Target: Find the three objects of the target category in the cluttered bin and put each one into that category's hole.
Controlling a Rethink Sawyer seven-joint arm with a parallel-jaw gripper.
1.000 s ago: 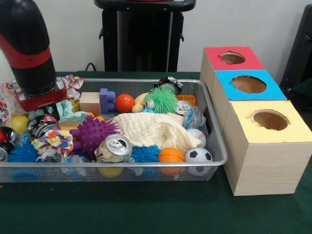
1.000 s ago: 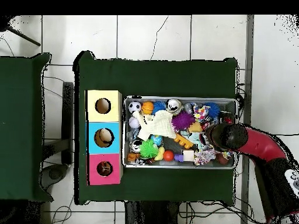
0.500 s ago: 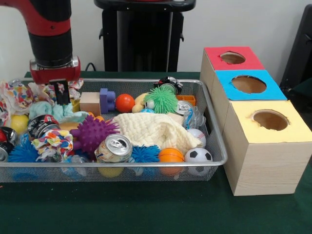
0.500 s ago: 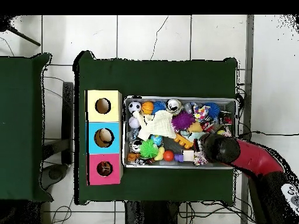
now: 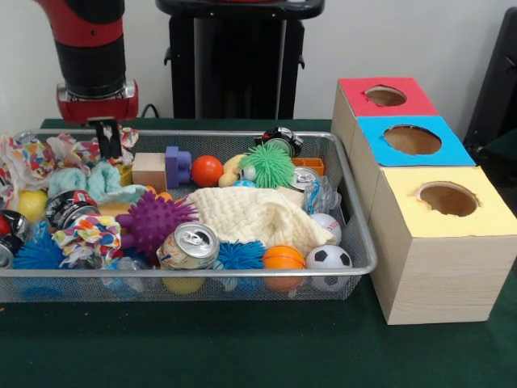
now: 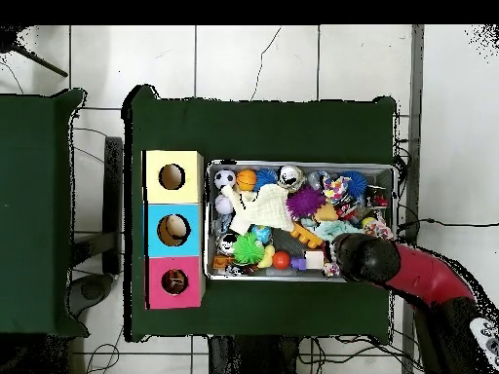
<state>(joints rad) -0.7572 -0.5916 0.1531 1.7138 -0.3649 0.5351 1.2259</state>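
Gripper (image 5: 107,139) is what we're looking at first: it hangs over the far left corner of the wire bin (image 5: 242,271), two dark fingers (image 5: 115,139) pointing down with only a narrow gap between them and nothing held. We can see it clearly only from the front; from overhead the red arm (image 6: 414,276) covers it, so that view tells us nothing about the fingers.

Right below the gripper sits a patterned cloth (image 5: 32,153) and a mint-green fabric bundle (image 5: 89,179). Just to its side are a wooden block (image 5: 149,170) and a purple block (image 5: 177,166), then an orange ball (image 5: 207,170). Further out from it: a green spiky ball (image 5: 267,166), a purple spiky ball (image 5: 153,221), a cream knit cloth (image 5: 254,217), a drink can (image 5: 189,246), a small basketball (image 5: 283,259), a soccer ball (image 5: 329,258) and a baseball (image 5: 325,223).

Well away from the gripper, past the bin's other end, stands a row of three boxes with round holes: red box (image 5: 386,97), blue box (image 5: 414,139), yellow box (image 5: 447,200). Overhead, we can see something pale inside the blue box's hole (image 6: 173,229), which the front view doesn't show.

Which category is the target, we can't tell.
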